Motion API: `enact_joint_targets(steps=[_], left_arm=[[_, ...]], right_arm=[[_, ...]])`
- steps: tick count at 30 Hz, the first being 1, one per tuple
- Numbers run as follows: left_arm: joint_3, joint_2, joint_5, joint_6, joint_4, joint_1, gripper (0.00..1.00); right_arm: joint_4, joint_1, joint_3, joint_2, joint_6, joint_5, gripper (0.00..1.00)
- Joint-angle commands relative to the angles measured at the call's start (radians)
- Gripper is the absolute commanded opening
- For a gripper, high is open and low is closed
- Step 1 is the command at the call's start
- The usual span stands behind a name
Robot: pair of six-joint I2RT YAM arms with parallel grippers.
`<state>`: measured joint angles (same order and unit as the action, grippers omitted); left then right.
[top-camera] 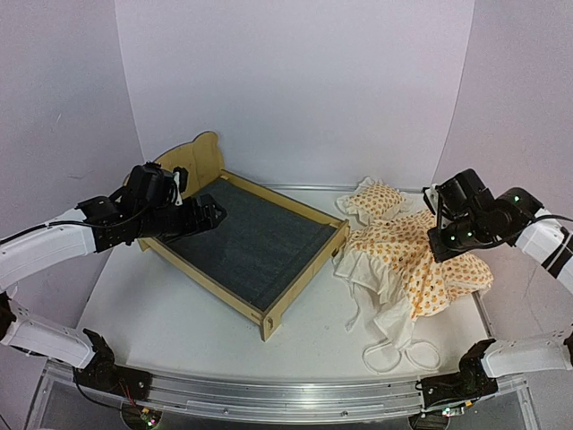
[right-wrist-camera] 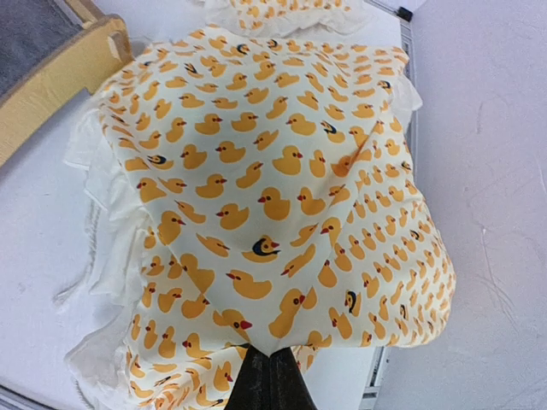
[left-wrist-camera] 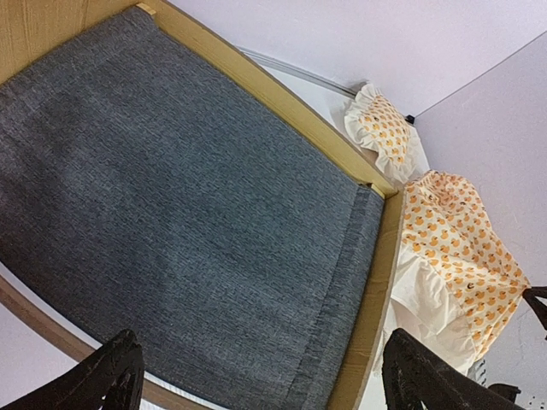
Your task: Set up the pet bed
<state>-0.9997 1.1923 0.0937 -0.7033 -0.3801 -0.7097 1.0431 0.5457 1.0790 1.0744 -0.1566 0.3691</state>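
While the pet bed (top-camera: 255,237) stands bare at mid-table, little looks done; the right gripper (right-wrist-camera: 269,376) pinches the duck-print bedding (right-wrist-camera: 273,196) just beside it; the left gripper (left-wrist-camera: 261,380) hangs spread over the bed; the pillow (top-camera: 376,199) is not yet placed.

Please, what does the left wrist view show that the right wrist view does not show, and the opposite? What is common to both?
Only the left wrist view: most of the grey base panel of the pet bed, and the left tool, its fingers wide apart over that panel. Only the right wrist view: a close look at the right tool, shut on an edge of the bedding, whose duck print is readable there. Both: the right tool's fingertips, the bedding, the small pillow and a wooden part of the bed frame.
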Motion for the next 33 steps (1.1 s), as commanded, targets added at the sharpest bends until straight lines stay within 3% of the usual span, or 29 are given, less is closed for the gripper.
enact_joint_targets(steps=[1, 6, 12, 16, 22, 25, 28, 33], left_arm=[[-0.018, 0.014, -0.084, 0.005, 0.092, 0.004, 0.97], [0.003, 0.036, -0.288, -0.002, 0.237, 0.004, 0.98], [0.023, 0.029, -0.317, -0.032, 0.329, 0.004, 0.98], [0.044, -0.025, -0.266, -0.037, 0.328, 0.004, 0.97], [0.098, -0.211, -0.107, -0.032, 0.284, 0.003, 0.97], [0.117, -0.304, -0.012, -0.032, 0.232, 0.004, 0.97], [0.15, -0.401, 0.062, -0.041, 0.193, 0.004, 0.97], [0.179, -0.554, 0.204, -0.037, 0.083, 0.004, 0.96]], right_arm=[[-0.02, 0.004, 0.115, -0.01, -0.024, -0.142, 0.0], [-0.001, 0.004, 0.393, 0.047, 0.023, -0.25, 0.0], [-0.028, 0.005, 0.783, 0.222, 0.081, -0.429, 0.0], [-0.108, 0.004, 1.029, 0.364, 0.042, -0.6, 0.0], [-0.394, 0.006, 1.206, 0.56, -0.102, -0.873, 0.0], [-0.449, 0.037, 1.313, 0.68, -0.148, -0.974, 0.0], [-0.429, 0.101, 1.295, 0.734, -0.131, -1.048, 0.0], [-0.333, 0.184, 0.934, 0.662, -0.038, -1.23, 0.0]])
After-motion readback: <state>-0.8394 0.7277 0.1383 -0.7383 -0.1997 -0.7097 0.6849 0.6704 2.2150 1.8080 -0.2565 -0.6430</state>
